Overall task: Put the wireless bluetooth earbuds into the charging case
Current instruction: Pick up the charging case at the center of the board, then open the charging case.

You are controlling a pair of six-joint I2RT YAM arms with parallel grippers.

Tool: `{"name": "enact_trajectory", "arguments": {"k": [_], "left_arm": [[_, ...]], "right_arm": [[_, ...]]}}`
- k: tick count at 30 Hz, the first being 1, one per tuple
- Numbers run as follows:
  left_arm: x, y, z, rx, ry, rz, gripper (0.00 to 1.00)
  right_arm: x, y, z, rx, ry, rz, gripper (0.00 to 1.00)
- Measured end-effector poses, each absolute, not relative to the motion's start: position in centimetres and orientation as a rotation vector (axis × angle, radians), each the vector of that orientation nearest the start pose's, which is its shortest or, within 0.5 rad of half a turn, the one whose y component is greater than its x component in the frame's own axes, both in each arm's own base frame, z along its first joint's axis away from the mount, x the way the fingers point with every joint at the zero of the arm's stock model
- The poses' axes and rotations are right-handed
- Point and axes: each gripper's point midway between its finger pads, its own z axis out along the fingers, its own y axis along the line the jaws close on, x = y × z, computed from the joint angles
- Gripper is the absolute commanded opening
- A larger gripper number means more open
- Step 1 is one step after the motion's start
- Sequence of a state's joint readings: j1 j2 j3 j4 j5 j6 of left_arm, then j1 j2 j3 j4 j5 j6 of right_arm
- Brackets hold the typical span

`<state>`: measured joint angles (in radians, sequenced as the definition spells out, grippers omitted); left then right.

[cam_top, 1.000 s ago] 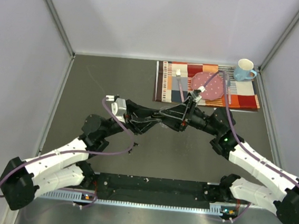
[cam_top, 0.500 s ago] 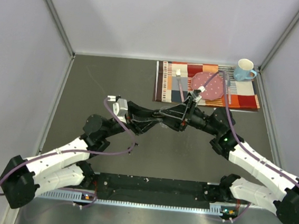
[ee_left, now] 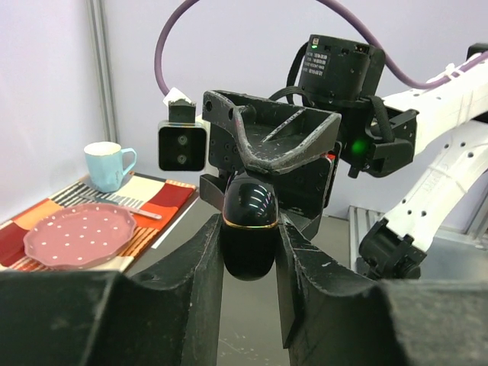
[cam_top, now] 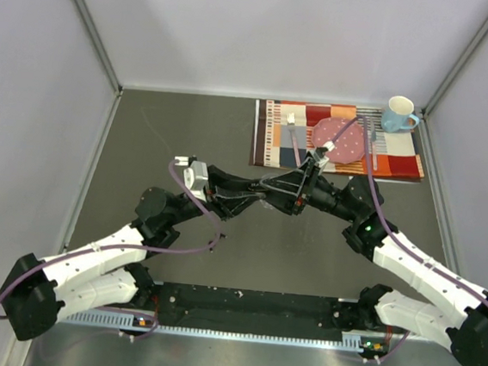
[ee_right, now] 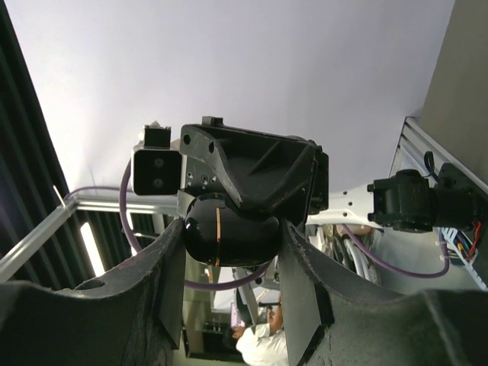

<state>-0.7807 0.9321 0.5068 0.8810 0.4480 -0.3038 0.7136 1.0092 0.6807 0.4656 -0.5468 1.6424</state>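
- The fingers of the left gripper have drawn in over the last second and now press on the charging case. Both arms have otherwise hardly shifted.
- The charging case is a glossy black oval with a thin gold seam. It hangs in the air above the middle of the table, at the spot where the two grippers meet.
- From the left wrist, the seam runs level across the case. The left fingers pinch it from either side, mostly below that line.
- The right gripper comes in from 3 o'clock and the left from 9 o'clock, nose to nose.
- From the right wrist, the case fills the gap between the right fingers and touches both. They stand about half spread, clamped on it.
- A striped placemat lies at the far side of the table, toward 1 o'clock from the grippers.
- A pink plate sits on the placemat. A pale blue mug stands at the mat's far corner, toward 2 o'clock.
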Motion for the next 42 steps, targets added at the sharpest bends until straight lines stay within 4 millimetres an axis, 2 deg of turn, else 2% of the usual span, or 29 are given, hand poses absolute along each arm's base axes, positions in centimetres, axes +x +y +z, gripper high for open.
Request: {"name": "enact_trajectory", "arguments": {"k": [2,4,5,7,8,11,14,18,22,27,31,34,39,42], "left_arm": [[17.4,-29.5,34.3,0.694,1.038,-1.199,0.03],[17.4,-29.5,34.3,0.693,1.038,-1.199,0.0],[17.4,-29.5,34.3,0.692,1.038,-1.199,0.0],[17.6,-29.5,34.4,0.682,1.042,-1.198,0.0],[17.6,-29.5,34.4,0.677,1.045,-1.199,0.0],[17.9,-29.5,34.3,0.647,1.066,-1.201,0.0],[18.7,-28.9,34.5,0.575,1.099,-1.186,0.0],[18.7,-27.4,35.4,0.496,1.071,-1.17,0.0],[18.2,-25.6,34.7,0.446,1.021,-1.143,0.0],[17.4,-24.9,33.3,0.478,0.975,-1.102,0.0],[16.5,-25.3,33.4,0.543,0.929,-1.11,0.0],[16.0,-26.0,33.2,0.599,0.903,-1.12,0.0],[15.4,-27.0,32.3,0.675,0.893,-1.145,0.0],[15.3,-27.1,32.3,0.688,0.883,-1.146,0.0]], "right_arm": [[16.7,31.2,34.5,0.298,1.925,2.166,0.0],[16.7,31.2,34.6,0.298,1.924,2.168,0.0],[16.7,31.2,34.6,0.297,1.923,2.168,0.15],[16.7,31.2,34.6,0.296,1.918,2.169,0.33],[16.7,31.2,34.6,0.296,1.917,2.168,0.47],[16.9,31.2,34.6,0.287,1.904,2.16,0.74],[16.7,31.2,34.4,0.236,1.898,2.134,0.81],[16.7,30.7,33.5,0.187,1.911,2.052,0.82],[16.7,29.9,32.7,0.123,1.946,1.903,0.82],[16.8,29.2,34.6,-0.062,1.94,1.692,0.82],[16.1,29.2,35.5,-0.211,1.925,1.607,0.81],[15.7,29.8,34.5,-0.277,1.967,1.568,0.8],[15.7,30.6,31.3,-0.312,2.091,1.507,0.8],[15.6,30.7,30.8,-0.324,2.111,1.497,0.79]]}}
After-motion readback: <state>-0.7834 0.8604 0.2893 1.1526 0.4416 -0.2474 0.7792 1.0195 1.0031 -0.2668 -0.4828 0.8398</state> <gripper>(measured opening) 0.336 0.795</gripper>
